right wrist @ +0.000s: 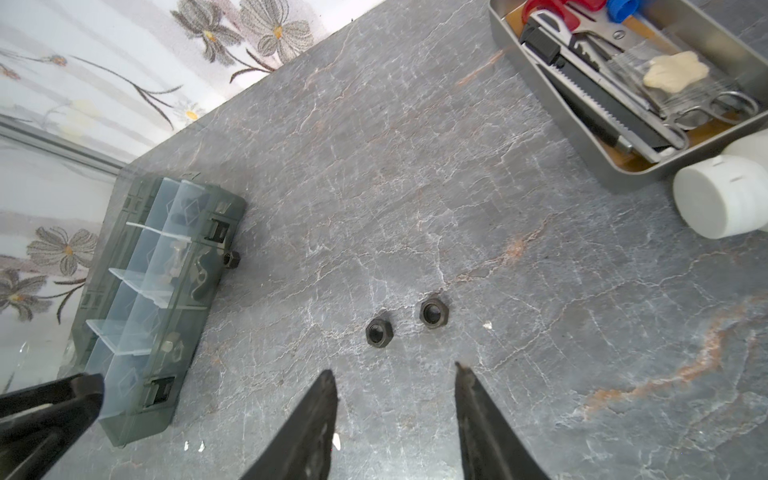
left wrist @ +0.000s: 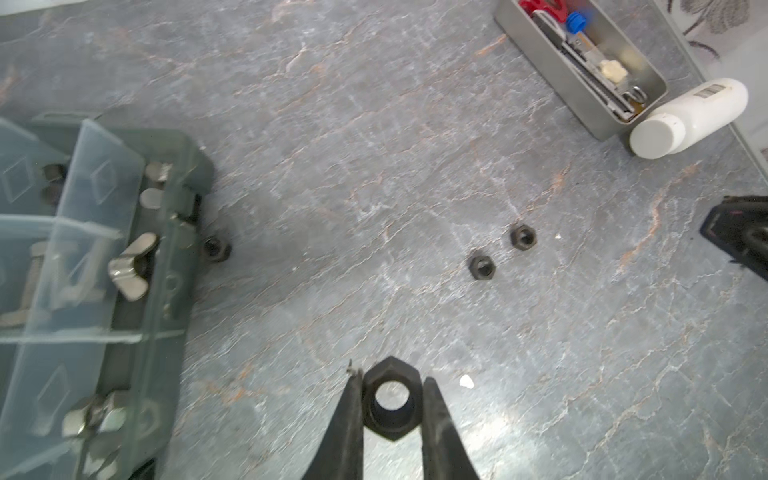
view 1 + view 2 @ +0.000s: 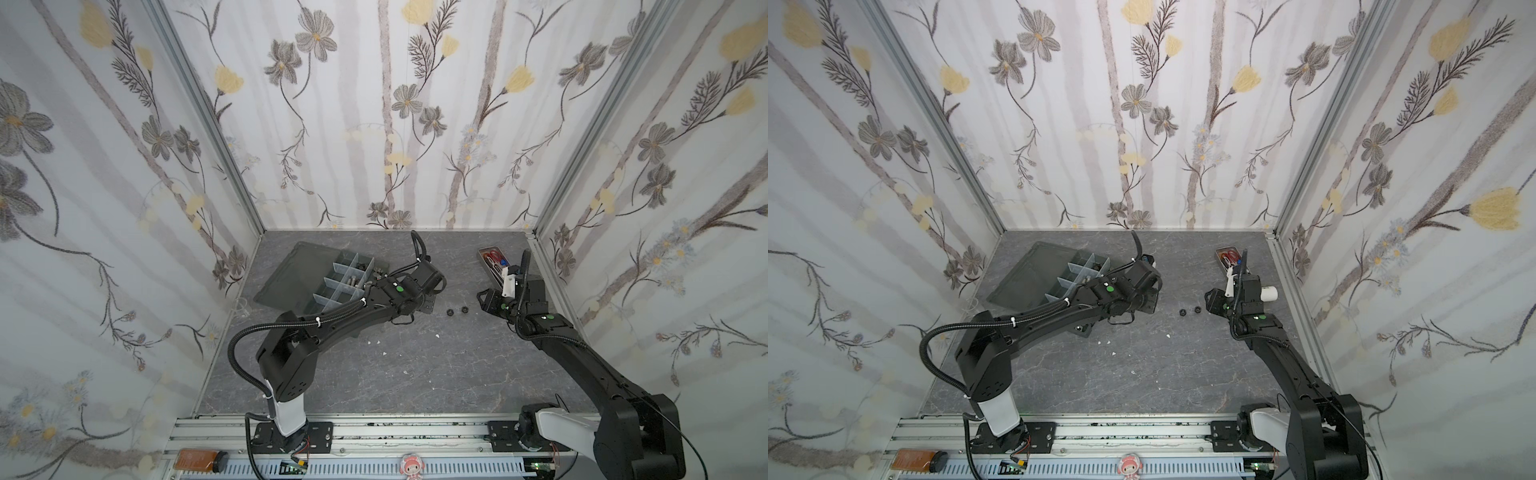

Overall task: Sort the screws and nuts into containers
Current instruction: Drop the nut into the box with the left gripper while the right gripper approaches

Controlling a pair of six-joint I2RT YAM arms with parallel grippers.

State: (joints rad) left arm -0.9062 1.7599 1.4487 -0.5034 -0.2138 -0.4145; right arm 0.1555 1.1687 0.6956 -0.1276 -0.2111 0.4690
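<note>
- Left gripper (image 2: 392, 386): jaws drawn narrow on a black hex nut (image 2: 390, 424). It is pinched across its flats, bore turned to the wrist camera, so the table (image 2: 415, 124) shows through the hole.
- Governing relation: the organizer box (image 2: 166, 340) lies off to one side of your held nut, near it but not beneath it. In both top views the box sits left of and behind the left wrist. You will likely have to carry the nut over the box's near wall before letting go.
- Cells along that wall hold silver wing nuts (image 2: 132, 266). Dark pieces (image 2: 53, 183) show in a farther cell, too blurred to name, so choose the cell for a black nut with that in mind.
- Right gripper (image 1: 395, 370): jaws part-open, nothing between them. The two loose nuts (image 1: 379, 331) lie flat on the table just beyond its tips, side by side and not touching. This arm is much the nearer to them.
- A third black nut (image 2: 217, 248) rests just beside the box's outer wall, nearer your left arm.
</note>
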